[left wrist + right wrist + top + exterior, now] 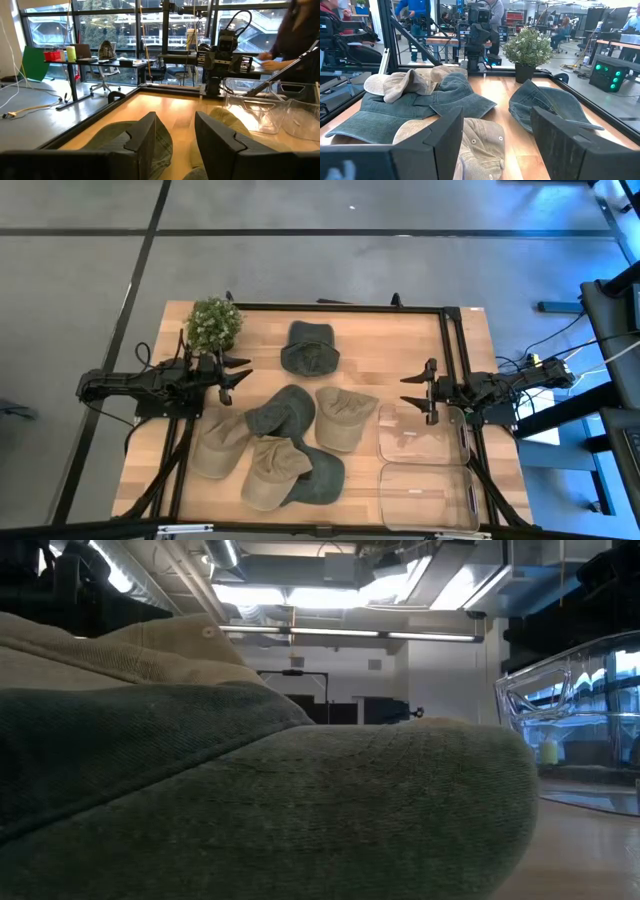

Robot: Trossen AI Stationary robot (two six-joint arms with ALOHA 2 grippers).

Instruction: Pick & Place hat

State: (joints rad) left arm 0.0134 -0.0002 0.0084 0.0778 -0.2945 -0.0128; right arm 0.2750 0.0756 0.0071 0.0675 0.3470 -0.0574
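Observation:
Several caps lie in a loose pile mid-table: a dark green one, beige ones, and another dark one near the front edge. A single dark green hat rests flat toward the far edge. My left gripper hovers open at the pile's left, pointing right. My right gripper is open to the right of the pile, pointing left at it. A dark cap fills the low view.
Two clear plastic bins sit on the table's right side, under and in front of the right gripper. A small potted plant stands at the far left corner. A black frame rims the table. People show in the room beyond.

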